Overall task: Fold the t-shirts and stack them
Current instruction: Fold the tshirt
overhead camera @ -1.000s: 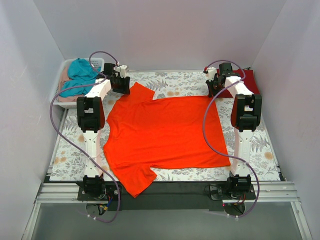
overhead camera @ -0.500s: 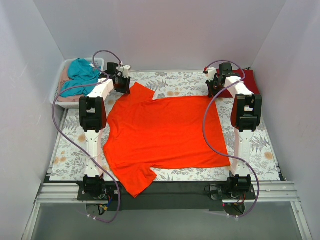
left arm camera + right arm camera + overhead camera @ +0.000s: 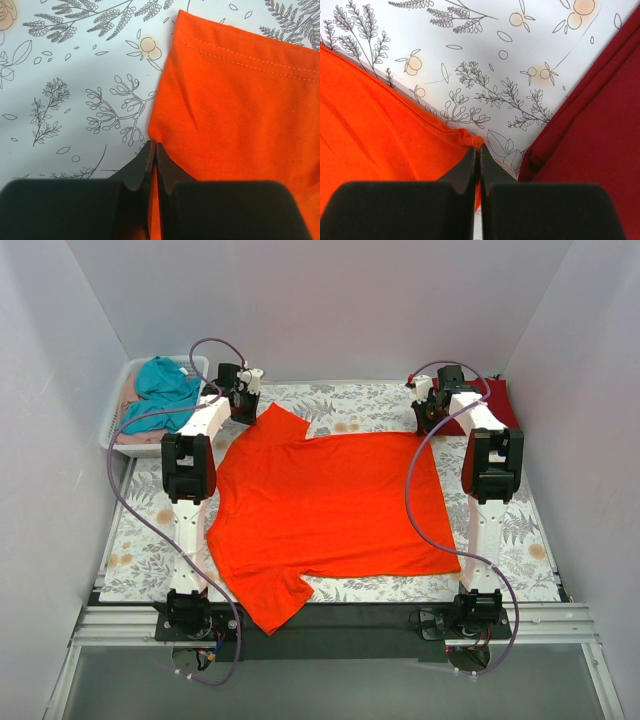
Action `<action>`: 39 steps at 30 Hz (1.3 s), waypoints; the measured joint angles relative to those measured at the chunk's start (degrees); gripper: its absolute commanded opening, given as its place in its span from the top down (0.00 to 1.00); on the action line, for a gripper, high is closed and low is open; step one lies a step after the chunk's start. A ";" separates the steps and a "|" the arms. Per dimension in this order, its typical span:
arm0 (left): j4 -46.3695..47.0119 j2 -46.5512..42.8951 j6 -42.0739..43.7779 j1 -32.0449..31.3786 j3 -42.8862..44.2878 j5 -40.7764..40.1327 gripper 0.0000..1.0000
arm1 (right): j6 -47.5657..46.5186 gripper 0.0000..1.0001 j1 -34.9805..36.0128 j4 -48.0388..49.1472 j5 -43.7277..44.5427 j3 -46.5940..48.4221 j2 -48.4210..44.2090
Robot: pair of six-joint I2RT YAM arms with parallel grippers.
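Folding is barely begun: left tool (image 3: pixel 152 146) and right tool (image 3: pixel 479 150) clamp the flat orange-red t-shirt's (image 3: pixel 330 505) far corners; crimson t-shirt (image 3: pixel 500 406) lies far right.

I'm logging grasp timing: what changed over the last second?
The left gripper shifted slightly right at the far sleeve and closed on the edge of the orange-red t-shirt. The right gripper stayed shut on the shirt's far hem corner, and the shirt lies flat as before.
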 measured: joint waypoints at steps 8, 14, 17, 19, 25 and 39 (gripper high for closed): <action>1.38 -4.15 -0.26 3.63 -6.40 4.94 1.00 | -0.37 0.99 -0.35 -2.67 -0.37 0.37 -1.05; 3.91 -9.55 -0.72 5.22 -9.35 8.41 1.00 | -0.35 0.99 -1.14 -2.95 -2.34 1.22 -4.74; 5.51 -10.05 -1.11 5.20 -9.33 9.40 1.00 | -0.35 0.99 -1.18 -2.97 -2.43 2.14 -4.96; 5.64 -10.08 -1.14 5.18 -9.38 10.01 1.00 | -0.35 0.99 -1.18 -3.06 -2.45 2.14 -4.96; 6.56 -13.97 -1.03 5.44 -14.27 11.13 1.00 | -1.09 0.99 -1.18 -3.76 -2.43 0.50 -6.88; 6.40 -32.24 2.14 8.07 -33.35 13.00 1.00 | -4.79 0.99 -2.93 -4.81 -4.85 -8.81 -17.07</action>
